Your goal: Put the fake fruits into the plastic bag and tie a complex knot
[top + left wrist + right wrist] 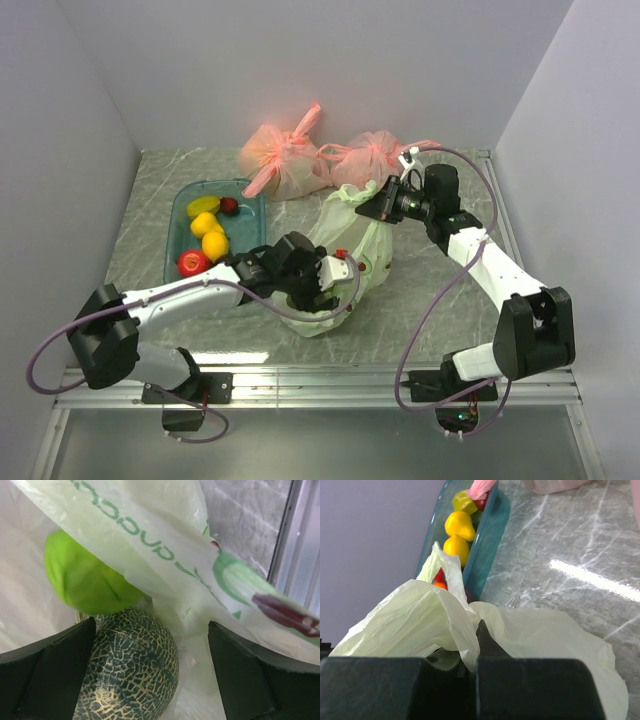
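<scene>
Two fruits lie in the bag: a smooth lime-green one and a netted dark green melon, close together at the bottom. My left gripper is inside the bag's mouth, its jaws spread wide and holding nothing. In my wrist view the melon sits just under the gap, nearer the finger on the left of the view, with the lime-green fruit beyond it. A sheet of the bag's printed film slants across above both.

My right gripper is clamped on the bag's rim. A fold of pale film is pinched between the fingers, and that side is held up off the table. One handle loop stands up loose in front of the tray.

The bag rests on the marbled table between my arms, just right of the teal tray. In the tray are two lemons, a red fruit, a small dark red one and a yellow-green one. Two knotted pink bags sit at the back by the wall.
</scene>
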